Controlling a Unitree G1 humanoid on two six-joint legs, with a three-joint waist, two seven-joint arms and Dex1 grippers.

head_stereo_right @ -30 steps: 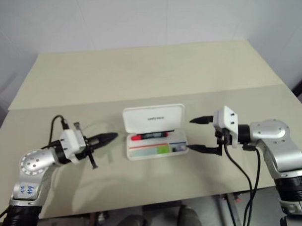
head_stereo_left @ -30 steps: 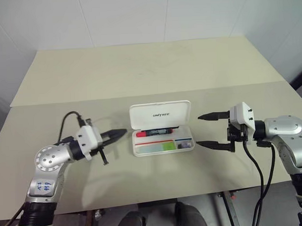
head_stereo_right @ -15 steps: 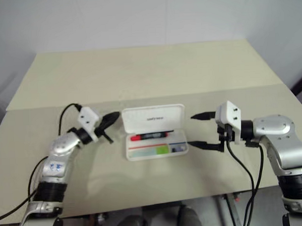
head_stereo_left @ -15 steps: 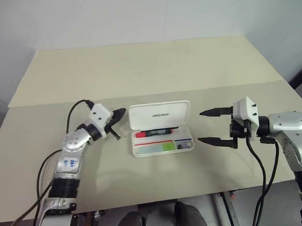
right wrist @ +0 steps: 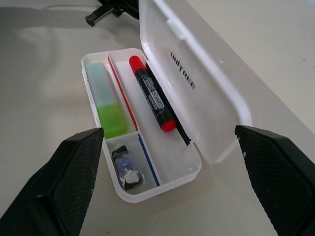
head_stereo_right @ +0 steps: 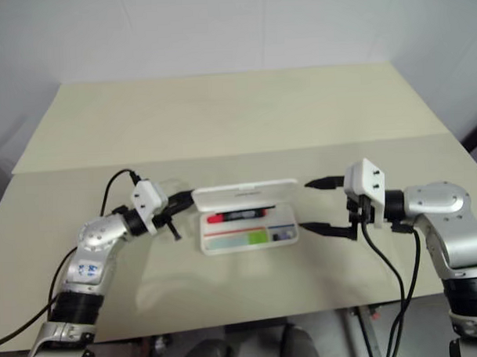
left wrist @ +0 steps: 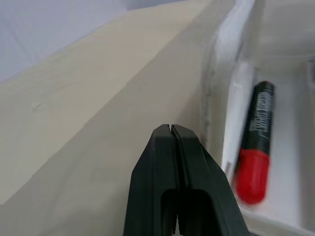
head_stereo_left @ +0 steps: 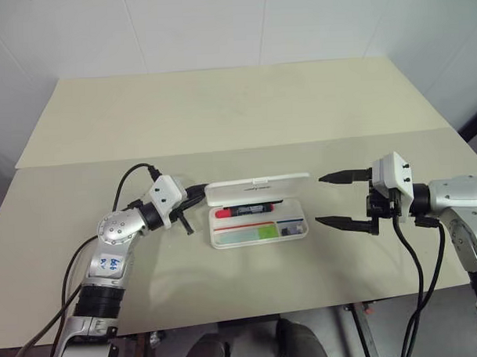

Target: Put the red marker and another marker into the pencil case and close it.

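Observation:
The white pencil case (head_stereo_left: pixel 256 243) lies at the table's middle, its hinged lid (head_stereo_left: pixel 258 185) raised to about upright. Inside, the red marker (head_stereo_left: pixel 243 211) with its black barrel lies in the back compartment. The lime-green marker (head_stereo_left: pixel 253 234) lies in the front one. My left gripper (head_stereo_left: pixel 198 193) is shut with nothing in it, its tip at the lid's left end; contact is unclear. The left wrist view shows the shut fingertips (left wrist: pixel 170 130) beside the lid's edge and the red marker (left wrist: pixel 256 147). My right gripper (head_stereo_left: pixel 321 199) stands open just right of the case, clear of it.
A small dark block (right wrist: pixel 127 167) sits in the case's right front compartment. The beige table (head_stereo_left: pixel 221 116) has a seam running across behind the case, and white walls rise beyond its far edge. Black cables trail from both wrists.
My left gripper has moved right, up to the lid's left end. The lid has swung up from lying open backward to about upright. The right gripper has stayed put, open.

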